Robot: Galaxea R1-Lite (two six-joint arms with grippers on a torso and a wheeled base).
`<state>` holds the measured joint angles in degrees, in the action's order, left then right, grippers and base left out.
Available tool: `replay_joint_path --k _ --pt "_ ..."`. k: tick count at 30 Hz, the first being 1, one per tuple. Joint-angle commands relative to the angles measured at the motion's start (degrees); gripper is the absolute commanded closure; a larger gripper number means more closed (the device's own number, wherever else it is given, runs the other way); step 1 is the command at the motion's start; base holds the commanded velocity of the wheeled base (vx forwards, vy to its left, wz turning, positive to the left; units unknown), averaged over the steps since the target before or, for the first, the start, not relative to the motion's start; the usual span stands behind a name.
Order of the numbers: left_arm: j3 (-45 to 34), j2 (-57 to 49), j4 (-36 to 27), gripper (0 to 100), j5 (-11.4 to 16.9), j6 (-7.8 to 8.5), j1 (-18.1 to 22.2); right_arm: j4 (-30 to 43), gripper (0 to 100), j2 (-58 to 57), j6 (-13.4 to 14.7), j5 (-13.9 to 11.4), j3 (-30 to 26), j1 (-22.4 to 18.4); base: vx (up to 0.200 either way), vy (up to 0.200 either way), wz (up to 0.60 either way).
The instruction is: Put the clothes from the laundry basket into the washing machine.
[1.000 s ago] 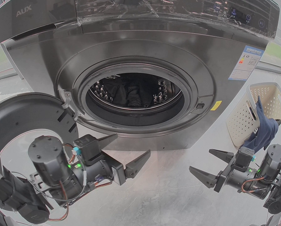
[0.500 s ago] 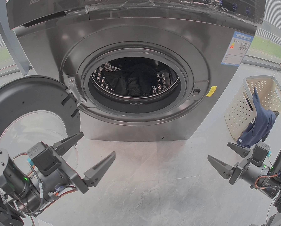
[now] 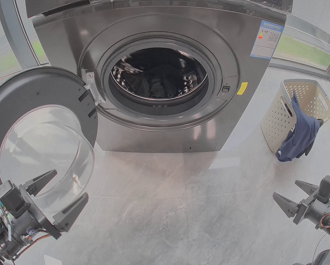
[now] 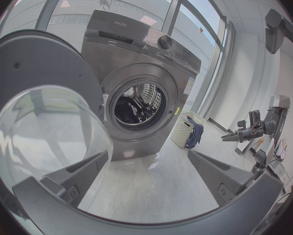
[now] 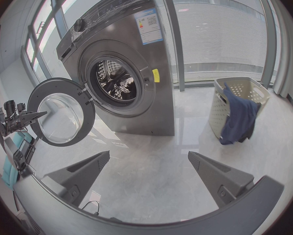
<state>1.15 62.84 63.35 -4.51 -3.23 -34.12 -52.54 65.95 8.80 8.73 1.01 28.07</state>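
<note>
The grey washing machine (image 3: 154, 23) stands ahead with its round door (image 3: 39, 129) swung open to the left. Dark clothes (image 3: 155, 81) lie in the drum. A cream laundry basket (image 3: 301, 107) sits on the floor to the machine's right, with a navy garment (image 3: 299, 135) draped over its near rim and hanging down outside. My left gripper (image 3: 60, 190) hangs open low at the left, in front of the door glass. My right gripper (image 3: 288, 195) is open low at the right, short of the basket. Nothing is held by either.
Grey tiled floor (image 3: 179, 210) spreads between the grippers and the machine. The open door (image 4: 38, 92) juts out close to the left gripper. Windows (image 5: 218, 26) run behind the machine and basket (image 5: 241, 95).
The whole view has pulled back from the machine, so the camera moved. Both grippers now sit farther out toward the frame's edges, still open and empty.
</note>
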Motion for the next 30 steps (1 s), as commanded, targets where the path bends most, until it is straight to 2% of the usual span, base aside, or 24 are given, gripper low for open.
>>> replay_joint_path --k 1,5,9,11,14,18,20,21,22,23,26,27,28,30 --pt "-0.88 -21.97 -16.51 0 0.29 -0.2 4.59 18.62 0 -24.91 -0.36 1.12 -0.84 -7.07 0.0 0.0 0.0" --pt "-1.15 -33.05 -27.06 0 0.2 -0.46 7.75 26.88 0 -36.6 -2.3 0.76 -0.84 -14.28 -0.05 0.0 0.0" --pt "-1.15 -43.59 -37.25 0 2.31 -1.16 12.24 35.49 0 -49.25 -3.62 -1.87 -0.84 -17.35 -0.1 0.0 0.0" --pt "-1.06 -48.52 -42.08 0 4.07 -1.78 13.56 40.68 0 -54.09 -3.97 -2.31 -0.84 -19.02 -0.1 0.0 0.0" --pt "-1.06 -52.82 -46.66 0 4.95 -1.96 16.1 46.3 0 -60.15 -4.67 -2.49 -0.84 -20.25 -0.2 0.0 0.0" --pt "-1.06 -55.81 -50.61 0 4.86 -1.96 18.65 48.59 0 -60.85 -3.88 -1.43 -0.84 -20.43 -0.1 0.0 0.0" --pt "-1.06 -56.95 -51.67 0 4.95 -1.78 21.2 48.67 0 -60.77 -4.23 0.76 -0.84 -20.52 0.0 0.0 0.0" --pt "-1.06 -57.39 -52.02 0 5.04 -1.69 22.52 48.67 0 -60.77 -4.58 2.7 -0.84 -20.87 0.0 0.0 0.0" --pt "-1.06 -57.39 -52.02 0 5.04 -1.69 22.52 48.67 0 -60.77 -4.58 2.7 -0.84 -20.87 0.0 0.0 0.0" --pt "-1.15 -57.39 -52.46 0 4.95 -1.34 24.54 48.76 0 -60.94 -4.85 4.1 -0.84 -23.15 0.0 0.0 0.0" --pt "-1.15 -57.39 -53.86 0 4.86 -0.55 27.79 49.29 0 -63.14 -7.13 -0.03 -0.84 -28.95 0.0 0.0 0.0" --pt "-1.15 -57.39 -54.21 0 4.86 -0.37 28.14 49.29 0 -63.23 -6.87 -1.08 -0.84 -29.13 0.0 0.0 0.0" --pt "-1.15 -57.48 -55.8 0 4.6 1.03 29.29 51.4 0 -64.98 -7.66 -5.56 -0.92 -28.78 0.0 0.0 0.0" --pt "-1.15 -57.48 -58.26 0 4.07 2.44 29.9 54.04 0 -65.42 -9.15 -10.13 -0.66 -28.34 0.0 0.0 0.0"
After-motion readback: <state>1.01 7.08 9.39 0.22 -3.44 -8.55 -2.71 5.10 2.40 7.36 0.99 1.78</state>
